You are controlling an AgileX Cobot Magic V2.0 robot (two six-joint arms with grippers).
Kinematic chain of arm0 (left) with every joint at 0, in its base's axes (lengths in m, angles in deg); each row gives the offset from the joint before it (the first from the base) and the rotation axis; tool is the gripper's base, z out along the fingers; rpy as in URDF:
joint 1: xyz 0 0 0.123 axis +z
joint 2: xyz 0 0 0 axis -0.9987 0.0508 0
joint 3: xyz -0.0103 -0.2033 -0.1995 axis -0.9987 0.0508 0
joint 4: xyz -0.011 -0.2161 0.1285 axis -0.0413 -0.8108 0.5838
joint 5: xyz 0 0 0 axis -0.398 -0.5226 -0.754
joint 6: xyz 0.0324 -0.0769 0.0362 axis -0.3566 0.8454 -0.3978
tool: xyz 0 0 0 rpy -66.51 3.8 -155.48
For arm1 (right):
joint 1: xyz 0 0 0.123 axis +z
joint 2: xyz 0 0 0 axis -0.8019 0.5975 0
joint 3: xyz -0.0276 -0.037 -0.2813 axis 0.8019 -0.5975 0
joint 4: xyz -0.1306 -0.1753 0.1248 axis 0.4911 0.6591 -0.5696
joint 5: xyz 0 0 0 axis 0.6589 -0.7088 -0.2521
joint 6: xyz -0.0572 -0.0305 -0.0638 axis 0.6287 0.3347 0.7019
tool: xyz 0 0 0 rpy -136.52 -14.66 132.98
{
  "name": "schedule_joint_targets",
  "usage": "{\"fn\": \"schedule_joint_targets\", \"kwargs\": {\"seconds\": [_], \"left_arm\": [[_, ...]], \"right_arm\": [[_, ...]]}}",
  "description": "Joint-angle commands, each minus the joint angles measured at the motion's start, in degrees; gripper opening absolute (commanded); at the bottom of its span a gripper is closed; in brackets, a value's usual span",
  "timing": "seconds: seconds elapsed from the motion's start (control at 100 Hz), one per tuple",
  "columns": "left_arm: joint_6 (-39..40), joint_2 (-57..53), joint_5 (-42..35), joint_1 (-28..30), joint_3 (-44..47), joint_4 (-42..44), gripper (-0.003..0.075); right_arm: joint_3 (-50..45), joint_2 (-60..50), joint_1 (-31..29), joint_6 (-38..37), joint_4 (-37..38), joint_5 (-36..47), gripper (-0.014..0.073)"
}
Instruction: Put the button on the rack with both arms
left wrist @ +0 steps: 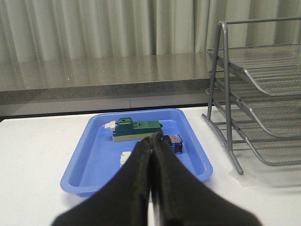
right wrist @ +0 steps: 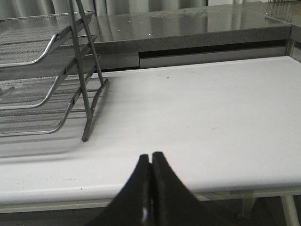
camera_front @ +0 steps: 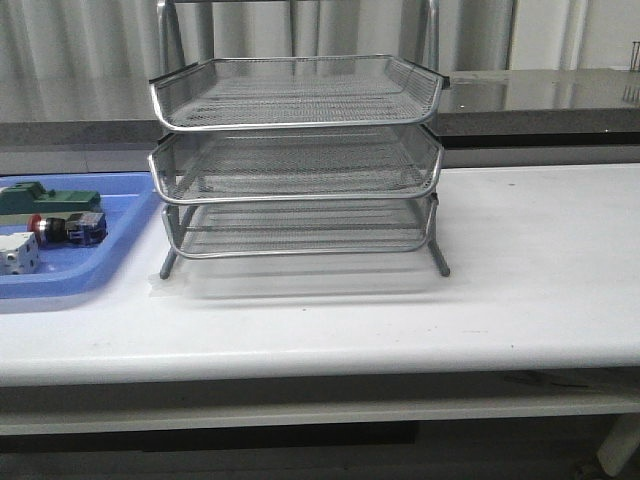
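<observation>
No arm or gripper is seen in the front view; each gripper is shown only by its own wrist camera. The left gripper (left wrist: 151,141) is seen at the bottom centre of the left wrist view with its two fingers pressed together and nothing between them. The right gripper (right wrist: 151,157) is likewise seen closed and empty at the bottom centre of the right wrist view, over bare table.

One button (camera_front: 66,229) is seen, lying on its side in the blue tray (camera_front: 105,268) at the far left of the front view, its red cap turned to the left. In the left wrist view only its blue rear block (left wrist: 173,142) is visible, just right of the closed fingertips; the red cap is hidden behind them. One green block (camera_front: 45,199) lies above the button in the front view, and one white cube (camera_front: 18,253) lies below and left of it; in the left wrist view the cube is largely covered by the fingers.

One rack (camera_front: 297,160) of three mesh tiers is seen at centre frame, all three tiers empty, its open fronts facing the camera. The tray's right edge lies close beside the rack's left leg. The white table (camera_front: 540,260) is left open to the right of the rack, as far as the frame's right edge.
</observation>
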Motion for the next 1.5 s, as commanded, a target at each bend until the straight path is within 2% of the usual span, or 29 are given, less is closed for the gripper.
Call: {"fn": "schedule_joint_targets", "kwargs": {"seconds": [0.0,0.62,0.9,1.14,1.49], "left_arm": [[0.6,-1.8,-4.3,0.1,3.2,-0.4,-0.0021],[0.6,-1.8,-4.3,0.1,3.2,-0.4,-0.0021],[0.6,-1.8,-4.3,0.1,3.2,-0.4,-0.0021],[0.6,-1.8,-4.3,0.1,3.2,-0.4,-0.0021],[0.6,-1.8,-4.3,0.1,3.2,-0.4,-0.0021]], "right_arm": [[1.1,-1.2,-0.3,0.3,0.2,4.4,-0.006],[1.1,-1.2,-0.3,0.3,0.2,4.5,-0.006],[2.0,-1.2,-0.3,0.3,0.2,12.0,-0.006],[13.9,5.5,-0.3,0.3,0.2,1.0,-0.006],[37.6,31.1,-0.3,0.3,-0.5,-18.3,-0.006]]}}
